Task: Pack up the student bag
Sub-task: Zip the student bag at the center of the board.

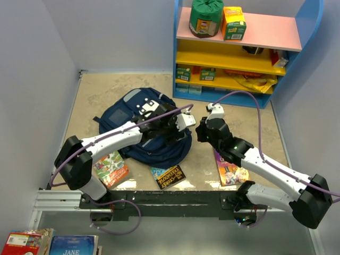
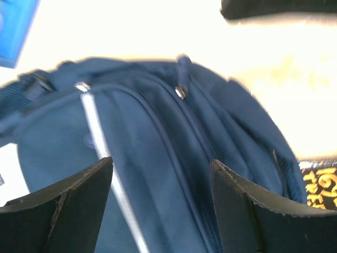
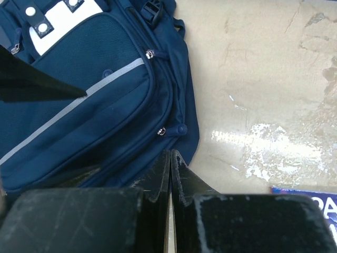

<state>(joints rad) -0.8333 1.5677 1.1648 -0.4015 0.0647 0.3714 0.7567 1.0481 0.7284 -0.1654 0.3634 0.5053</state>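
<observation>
The student bag [image 1: 125,116], navy blue with a light patch on its front, lies flat in the middle of the table. My left gripper [image 1: 171,130] hovers over the bag's right side. In the left wrist view it [image 2: 160,168] is open and empty, its fingers [image 2: 68,205] straddling the bag's fabric [image 2: 158,126] below two zipper pulls [image 2: 180,91]. My right gripper [image 1: 201,133] is beside the bag's right edge. In the right wrist view it [image 3: 171,155] is shut and empty, just below a zipper pull [image 3: 168,130] on the bag [image 3: 95,105].
A colourful book [image 1: 111,169], a black book with yellow lettering [image 1: 168,176] and a purple book [image 1: 229,171] lie near the front edge. A blue shelf unit [image 1: 239,48] with boxes stands at the back right. More books [image 1: 71,245] lie below the table's front.
</observation>
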